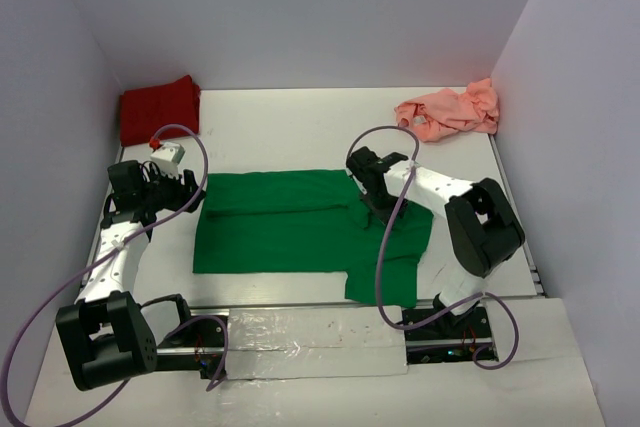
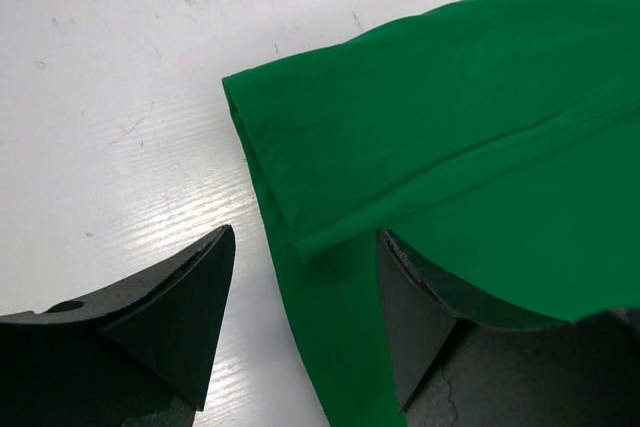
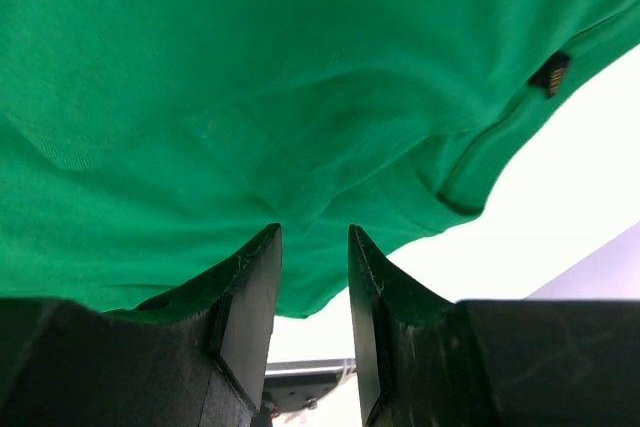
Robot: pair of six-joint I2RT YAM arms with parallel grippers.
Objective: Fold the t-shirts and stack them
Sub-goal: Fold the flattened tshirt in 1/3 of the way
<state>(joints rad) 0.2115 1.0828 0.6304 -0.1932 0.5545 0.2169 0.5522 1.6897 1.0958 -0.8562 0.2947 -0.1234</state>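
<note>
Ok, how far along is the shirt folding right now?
Early. Done: the green shirt lies flat, its far edge folded over. In hand: the left tool stands open across its left edge, the right tool on its right end. Left: finishing it, then the crumpled pink shirt, and stacking.

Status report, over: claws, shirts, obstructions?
Left claw open at green shirt edge. Right claw open, tips over it. Red shirt, pink shirt at back corners. Nothing blocking.
</note>
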